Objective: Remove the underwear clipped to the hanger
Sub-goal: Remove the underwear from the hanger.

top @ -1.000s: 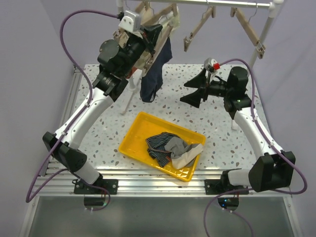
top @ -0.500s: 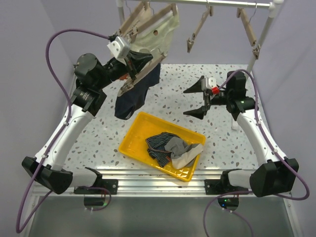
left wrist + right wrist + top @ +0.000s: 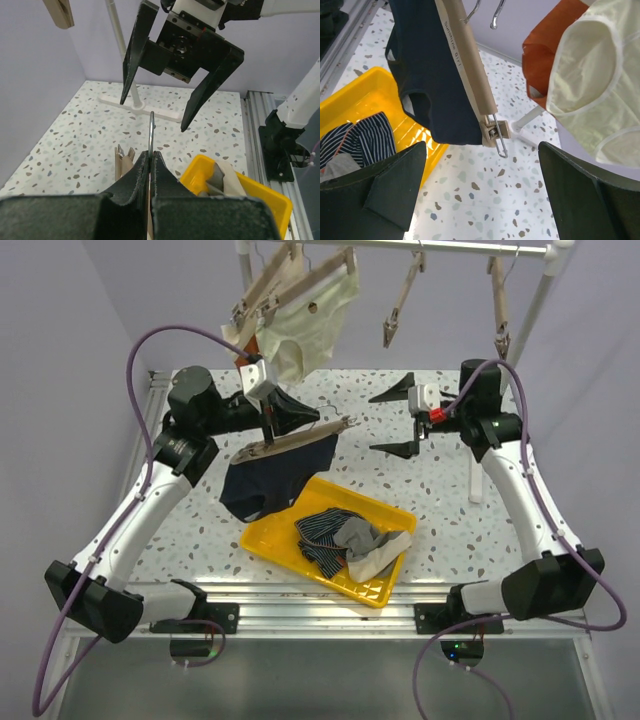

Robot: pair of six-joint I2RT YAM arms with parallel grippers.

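Observation:
My left gripper [image 3: 305, 418] is shut on the metal hook [image 3: 151, 131] of a wooden hanger [image 3: 295, 443]. Navy underwear [image 3: 265, 480] hangs clipped to that hanger, low over the table, just left of the yellow tray [image 3: 270, 540]. In the right wrist view the navy underwear [image 3: 427, 85] is held by the hanger's end clip [image 3: 495, 131]. My right gripper [image 3: 375, 424] is open and empty, facing that clip end from a short way off. Cream underwear [image 3: 310, 310] and an orange-red one [image 3: 542, 60] hang clipped on the rail.
The yellow tray holds striped underwear [image 3: 320, 530] and a grey-white one [image 3: 375, 545]. Two bare wooden hangers [image 3: 405, 300] [image 3: 498, 305] hang on the rail. The rack's white post [image 3: 535, 310] stands at the back right, and a foot [image 3: 135, 102] lies on the table.
My left arm has swung the hanger with the navy underwear down off the rail to beside the tray. The right gripper has risen slightly and stayed open.

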